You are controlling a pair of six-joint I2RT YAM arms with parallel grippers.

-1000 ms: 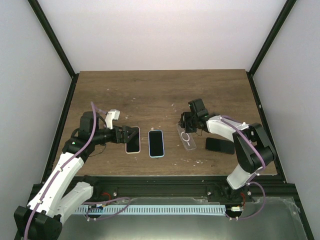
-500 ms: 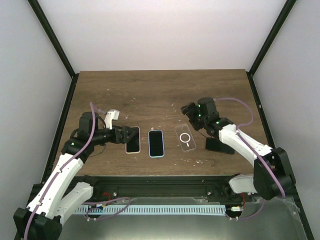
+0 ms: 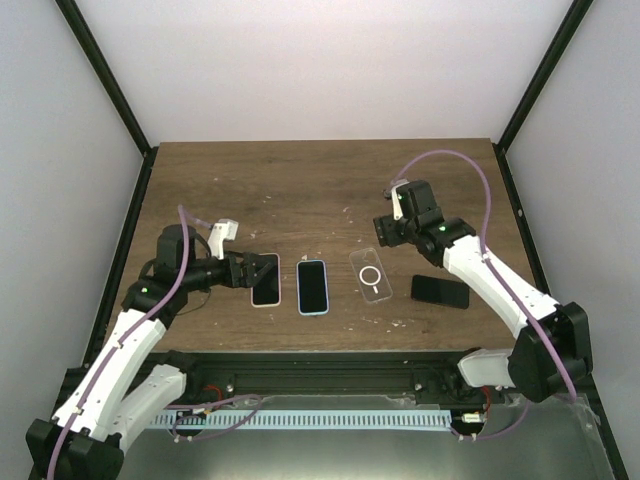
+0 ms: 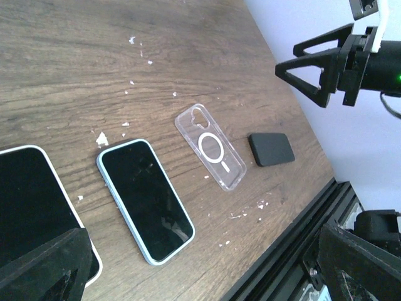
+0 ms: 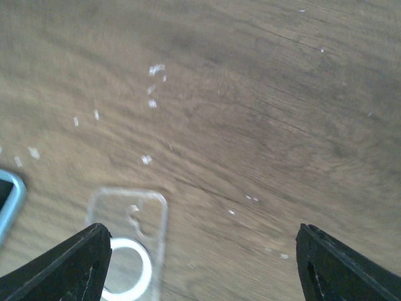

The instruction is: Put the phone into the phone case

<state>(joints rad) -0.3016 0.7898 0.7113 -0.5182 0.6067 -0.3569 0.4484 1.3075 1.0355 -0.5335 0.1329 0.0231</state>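
Light falls soft and even from above. The table (image 3: 300,190) is evenly lit, with only faint shadows under my arms, and the white walls are bright without glare. Around my left gripper (image 4: 200,269) the view is crisp; the phone (image 4: 145,199) just ahead carries a dull sheen on its glass. Below my right gripper (image 5: 200,251) everything is soft and smeared—wood grain hazy, the phone case (image 5: 128,216) near one finger out of focus, the fingers (image 5: 75,266) plain dark silhouettes.
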